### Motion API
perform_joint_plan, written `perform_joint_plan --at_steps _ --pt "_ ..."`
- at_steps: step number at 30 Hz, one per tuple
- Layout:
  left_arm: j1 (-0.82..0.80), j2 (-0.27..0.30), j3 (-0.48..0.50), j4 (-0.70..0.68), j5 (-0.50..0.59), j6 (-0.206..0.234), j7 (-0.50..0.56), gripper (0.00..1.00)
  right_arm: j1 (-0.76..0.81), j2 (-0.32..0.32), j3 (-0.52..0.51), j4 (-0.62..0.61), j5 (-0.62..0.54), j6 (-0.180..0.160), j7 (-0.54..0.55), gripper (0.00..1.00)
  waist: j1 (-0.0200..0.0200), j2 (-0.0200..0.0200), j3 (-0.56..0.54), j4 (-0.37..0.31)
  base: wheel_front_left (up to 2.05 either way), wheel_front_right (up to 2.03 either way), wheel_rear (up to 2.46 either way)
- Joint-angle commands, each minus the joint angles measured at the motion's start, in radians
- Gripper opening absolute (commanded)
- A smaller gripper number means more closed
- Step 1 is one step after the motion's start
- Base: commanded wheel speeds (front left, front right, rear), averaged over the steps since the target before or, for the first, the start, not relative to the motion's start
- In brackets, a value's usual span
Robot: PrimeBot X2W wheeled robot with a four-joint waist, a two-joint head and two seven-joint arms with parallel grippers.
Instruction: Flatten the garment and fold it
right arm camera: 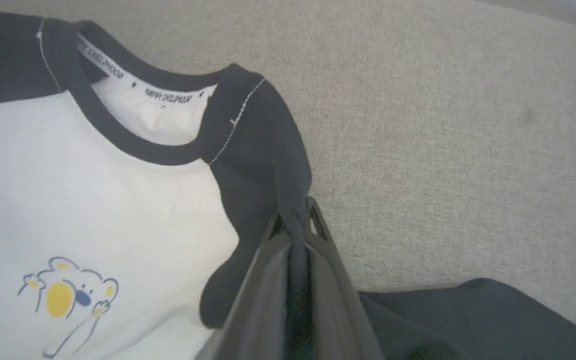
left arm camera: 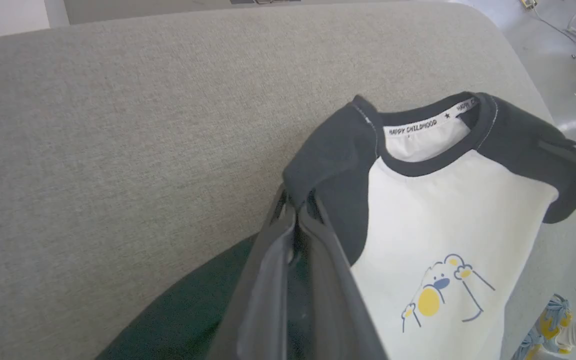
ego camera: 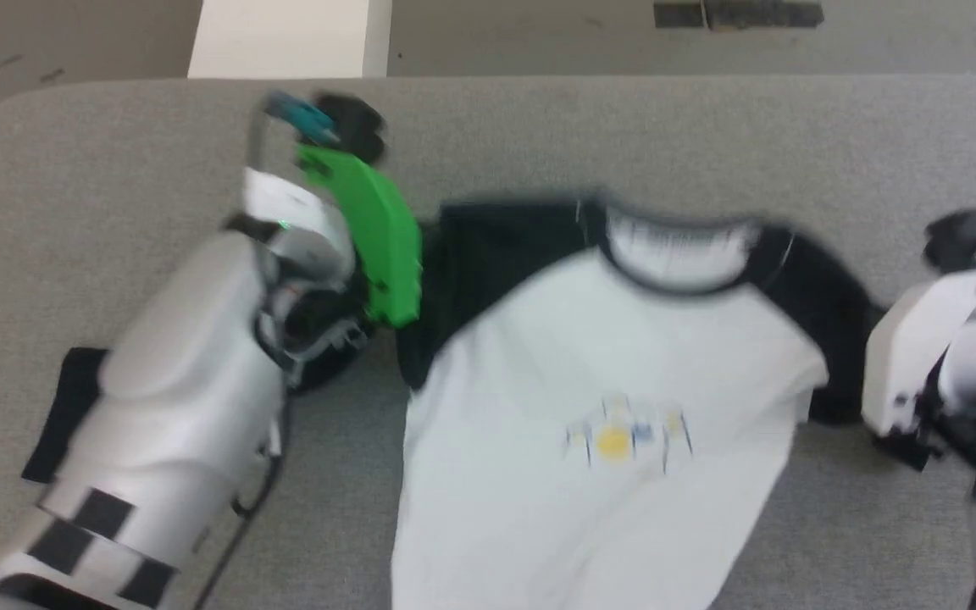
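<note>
While the shirt [ego camera: 607, 373] is held face up above the bench [ego camera: 115, 152], its collar points to the far edge, hem toward the robot. Left tool [left arm camera: 295, 207] and right tool [right arm camera: 295, 215] each pinch a black shoulder.

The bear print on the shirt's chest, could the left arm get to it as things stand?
Probably, but not freely: the print lies bare and close by, with nothing over it, yet the left gripper is shut on the garment at its black shoulder and would have to let go first.
</note>
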Motion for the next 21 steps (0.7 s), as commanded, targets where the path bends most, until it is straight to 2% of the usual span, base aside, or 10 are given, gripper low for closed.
perform_joint_plan --at_steps 1,6,11,15,21 --pt "-0.031 0.013 0.03 -0.016 -0.021 0.004 -0.019 0.0 -0.045 -0.002 -0.011 -0.011 0.025 -0.002 -0.011 0.0 0.0 0.0 -0.031 0.005 0.0 0.0 0.0" --pt "-0.126 0.063 0.101 -0.04 -0.011 0.006 -0.069 0.0 -0.183 -0.025 -0.007 -0.009 0.094 -0.002 0.008 0.0 0.0 0.0 -0.055 0.001 0.0 0.0 0.0" --pt "-0.27 0.125 0.126 -0.02 0.077 0.001 -0.135 0.0 -0.383 -0.063 0.056 0.04 0.111 -0.002 0.0 0.0 0.0 0.0 -0.036 -0.019 0.0 0.0 0.0" --pt "-0.395 0.162 0.141 0.013 0.148 0.0 -0.193 0.0 -0.566 -0.039 0.093 0.133 0.112 -0.002 -0.021 0.0 0.0 0.0 0.007 -0.04 0.0 0.0 0.0" --pt "-0.591 0.203 0.15 0.088 0.257 0.006 -0.289 0.0 -0.858 0.027 0.131 0.285 0.046 -0.002 -0.125 0.0 0.0 0.0 0.101 -0.071 0.0 0.0 0.0"
